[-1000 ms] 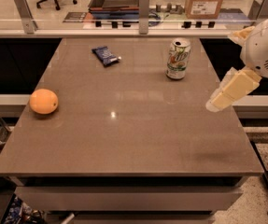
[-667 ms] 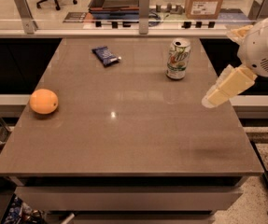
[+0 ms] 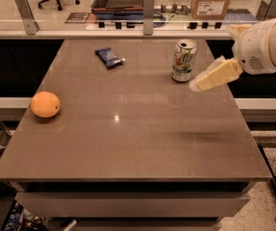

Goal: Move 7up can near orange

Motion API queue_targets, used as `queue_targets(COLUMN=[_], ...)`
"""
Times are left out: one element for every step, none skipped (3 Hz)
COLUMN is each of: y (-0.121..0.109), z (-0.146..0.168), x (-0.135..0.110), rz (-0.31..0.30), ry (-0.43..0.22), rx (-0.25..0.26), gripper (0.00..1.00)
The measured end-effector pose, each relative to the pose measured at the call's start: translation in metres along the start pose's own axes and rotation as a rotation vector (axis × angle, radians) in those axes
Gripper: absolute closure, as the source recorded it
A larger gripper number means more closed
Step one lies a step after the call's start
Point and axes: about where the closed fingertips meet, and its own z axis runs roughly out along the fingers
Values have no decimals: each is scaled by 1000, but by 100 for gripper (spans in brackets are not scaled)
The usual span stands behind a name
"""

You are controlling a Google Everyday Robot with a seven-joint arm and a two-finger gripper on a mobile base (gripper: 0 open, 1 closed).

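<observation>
Cream fingers (image 3: 218, 75) beside 7up can (image 3: 183, 61)

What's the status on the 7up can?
Tool just right of 7up can, high over table. Can upright, far right; orange at left edge. Blue packet at back, off the path.

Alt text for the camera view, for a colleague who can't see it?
The claw hovers just right of the upright 7up can, far right on the table. The orange sits near its left edge; a dark-blue snack packet lies far centre-left.
</observation>
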Motion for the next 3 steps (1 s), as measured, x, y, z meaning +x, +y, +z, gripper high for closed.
queue_targets(y=[-21,-36,-48], z=[20,43,65], x=[-5,-3,5], rz=[80,161,226], ry=[-110,-190,-252], rx=[43,69,81], gripper=[0,0,0])
